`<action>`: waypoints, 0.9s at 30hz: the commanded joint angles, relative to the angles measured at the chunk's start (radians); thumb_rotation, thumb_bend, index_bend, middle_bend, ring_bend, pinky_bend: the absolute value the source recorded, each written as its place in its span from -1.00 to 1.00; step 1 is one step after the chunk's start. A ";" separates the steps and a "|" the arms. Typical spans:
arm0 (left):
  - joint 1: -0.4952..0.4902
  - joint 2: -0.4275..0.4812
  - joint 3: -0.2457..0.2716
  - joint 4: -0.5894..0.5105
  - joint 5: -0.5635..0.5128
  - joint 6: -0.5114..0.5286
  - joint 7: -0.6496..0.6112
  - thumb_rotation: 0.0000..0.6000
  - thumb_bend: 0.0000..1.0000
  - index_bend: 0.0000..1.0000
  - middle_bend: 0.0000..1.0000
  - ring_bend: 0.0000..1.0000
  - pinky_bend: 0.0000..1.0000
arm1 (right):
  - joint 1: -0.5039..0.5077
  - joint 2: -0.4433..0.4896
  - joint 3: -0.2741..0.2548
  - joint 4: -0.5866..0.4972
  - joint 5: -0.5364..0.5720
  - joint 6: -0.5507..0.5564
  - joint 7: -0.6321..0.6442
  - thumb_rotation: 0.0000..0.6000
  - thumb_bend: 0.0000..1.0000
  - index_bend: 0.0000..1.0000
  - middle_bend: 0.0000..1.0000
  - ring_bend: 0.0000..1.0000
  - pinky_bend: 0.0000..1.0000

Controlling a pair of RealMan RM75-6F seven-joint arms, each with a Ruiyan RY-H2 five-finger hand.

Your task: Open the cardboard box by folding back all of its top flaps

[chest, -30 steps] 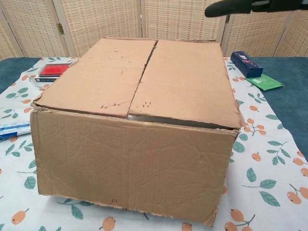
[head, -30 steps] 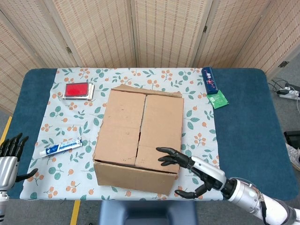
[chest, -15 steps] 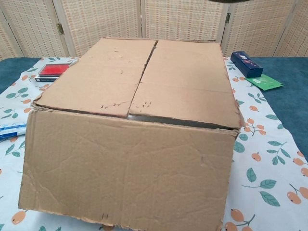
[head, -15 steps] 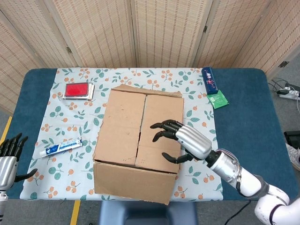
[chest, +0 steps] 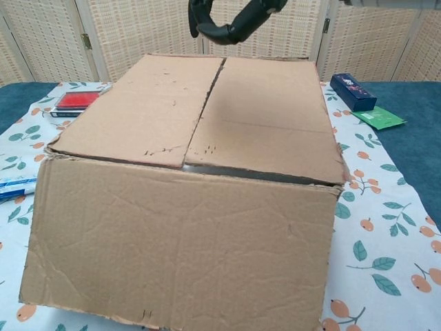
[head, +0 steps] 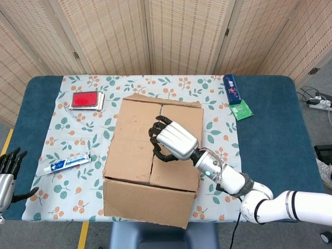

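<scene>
The cardboard box (head: 153,155) stands mid-table with its top flaps lying flat and meeting at a central seam (chest: 203,103). My right hand (head: 174,140) hovers over that seam near the middle of the top, its fingers bent like a claw and holding nothing. In the chest view the right hand (chest: 231,19) is clearly above the box and casts a shadow on the right flap. My left hand (head: 8,174) stays off the table's front left corner, empty, with its fingers stretched out.
A red case (head: 85,99) lies at the back left and a toothpaste tube (head: 67,163) left of the box. A blue box (head: 232,88) and a green packet (head: 240,109) lie at the back right. Folding screens stand behind the table.
My right hand has come down from above the box's front right corner and swung left over the seam, curling its fingers. The box's front wall has come closer in the chest view.
</scene>
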 commanded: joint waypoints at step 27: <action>-0.003 0.003 0.006 0.010 0.011 -0.009 -0.030 1.00 -0.73 -1.00 -0.93 -0.91 -1.00 | 0.087 -0.105 -0.027 0.158 0.006 -0.050 -0.190 -0.32 -0.01 0.06 -0.06 0.14 -0.13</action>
